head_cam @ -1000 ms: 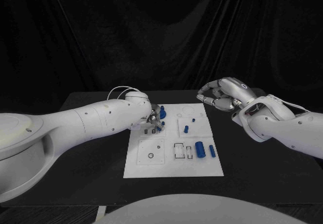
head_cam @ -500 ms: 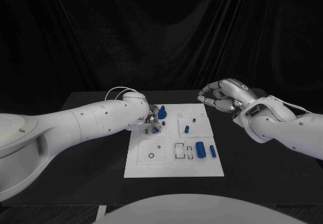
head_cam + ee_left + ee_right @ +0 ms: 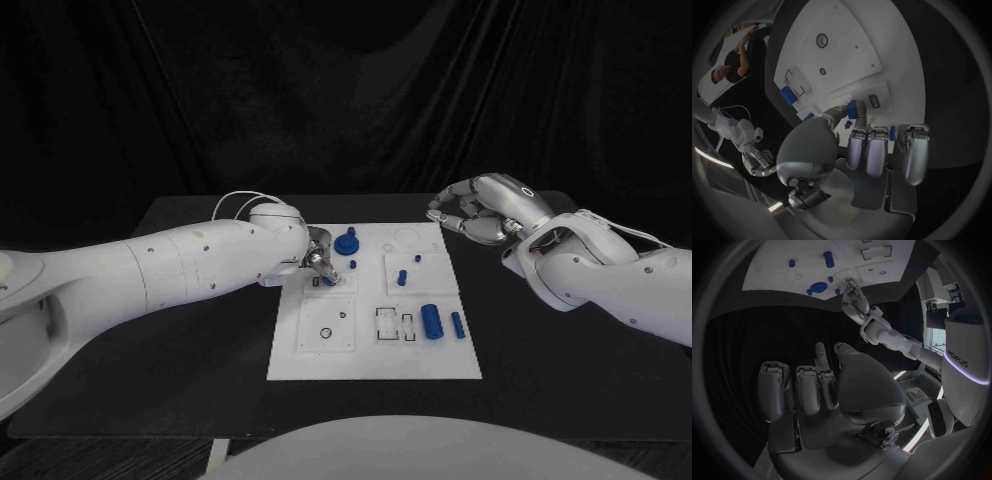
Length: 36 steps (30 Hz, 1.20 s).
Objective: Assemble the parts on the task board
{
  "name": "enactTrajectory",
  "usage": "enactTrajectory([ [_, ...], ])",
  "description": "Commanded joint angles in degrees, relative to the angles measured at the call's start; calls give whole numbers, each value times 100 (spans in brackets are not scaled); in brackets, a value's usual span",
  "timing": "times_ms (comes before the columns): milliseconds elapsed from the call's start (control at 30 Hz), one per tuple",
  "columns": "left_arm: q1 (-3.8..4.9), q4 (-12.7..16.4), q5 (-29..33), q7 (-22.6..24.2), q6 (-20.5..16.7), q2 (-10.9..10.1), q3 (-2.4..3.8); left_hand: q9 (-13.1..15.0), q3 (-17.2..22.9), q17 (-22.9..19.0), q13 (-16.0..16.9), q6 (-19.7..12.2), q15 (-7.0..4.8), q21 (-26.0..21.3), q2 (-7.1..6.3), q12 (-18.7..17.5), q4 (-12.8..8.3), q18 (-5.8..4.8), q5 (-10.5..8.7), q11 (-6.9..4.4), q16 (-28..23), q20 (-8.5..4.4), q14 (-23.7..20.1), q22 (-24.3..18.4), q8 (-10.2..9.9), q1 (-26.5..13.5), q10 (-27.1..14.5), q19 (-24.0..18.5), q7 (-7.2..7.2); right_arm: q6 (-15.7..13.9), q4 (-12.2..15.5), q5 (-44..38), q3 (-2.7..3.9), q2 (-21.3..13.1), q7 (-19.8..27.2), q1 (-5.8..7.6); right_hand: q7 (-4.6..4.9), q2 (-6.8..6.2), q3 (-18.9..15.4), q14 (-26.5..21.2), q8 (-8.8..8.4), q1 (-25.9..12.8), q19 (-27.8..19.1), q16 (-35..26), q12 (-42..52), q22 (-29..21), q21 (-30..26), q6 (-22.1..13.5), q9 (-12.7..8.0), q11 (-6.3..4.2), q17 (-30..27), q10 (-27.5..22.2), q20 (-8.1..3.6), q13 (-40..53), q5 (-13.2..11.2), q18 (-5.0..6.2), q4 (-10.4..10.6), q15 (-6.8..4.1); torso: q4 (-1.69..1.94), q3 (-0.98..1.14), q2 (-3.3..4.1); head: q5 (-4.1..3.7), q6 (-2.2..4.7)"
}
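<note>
While left hand (image 3: 323, 262) pinches small blue part (image 3: 852, 108) over task board (image 3: 372, 360), right hand (image 3: 476, 210) curled, holding nothing.

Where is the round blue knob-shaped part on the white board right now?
In the head view, the round blue knob-shaped part sits at the far left of the white task board, just beside the left robot hand.
</note>
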Motion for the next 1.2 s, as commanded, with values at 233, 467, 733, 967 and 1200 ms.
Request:
enactTrajectory([
  [233,14,147,5,-445,-791,-111,5,43,176,1509,1509,188,-78,57,-58,20,21,5,-27,-86,15,-71,616,1318,-48,-279,611,366,-37,68,-10,-5,4,2,-134,-24,12,6,61,463,-43,104,310,-34,20,1283,-29,45,-11,40,792,581,23,1506,56,26,-25,32,-5,-3,5,44,1],
  [467,11,160,5,-490,-860,-129,4,41,217,1509,1509,215,-90,59,-47,20,57,3,-74,-93,15,-87,616,1322,-91,-375,611,373,-35,104,-19,-5,4,24,-161,-31,12,3,75,461,-51,128,309,-39,20,1282,-33,49,-13,39,783,581,23,1506,79,27,-37,31,0,-7,12,64,1],
  [733,-3,127,6,-512,-783,-127,3,-12,234,1509,1509,272,-94,48,-29,20,124,6,-303,-92,15,-96,616,1318,-195,-524,611,370,-33,176,-35,-5,4,41,-215,-35,12,-1,102,461,-60,176,305,-43,20,1279,-42,66,-13,40,775,581,23,1506,130,28,-62,31,-2,-8,13,85,1],
  [967,-12,119,6,-526,-725,-115,2,-24,233,1509,1509,287,-95,49,-28,20,133,5,-343,-92,15,-97,616,1320,-214,-546,611,373,-32,217,-54,-5,4,59,-232,-37,12,-4,113,460,-65,195,301,-44,20,1276,-50,71,-14,39,773,581,23,1506,153,31,-71,31,-3,-8,13,110,1],
  [1200,-19,82,498,-529,-661,-66,1,-32,248,1509,1509,293,-95,48,-13,20,127,5,-344,-95,15,-97,616,1319,-228,-541,611,372,-38,233,-59,-5,4,65,-237,-40,12,-3,119,459,-68,202,302,-47,20,1277,-49,73,-15,39,766,581,23,1506,164,30,-74,31,-2,-9,11,105,1],
])
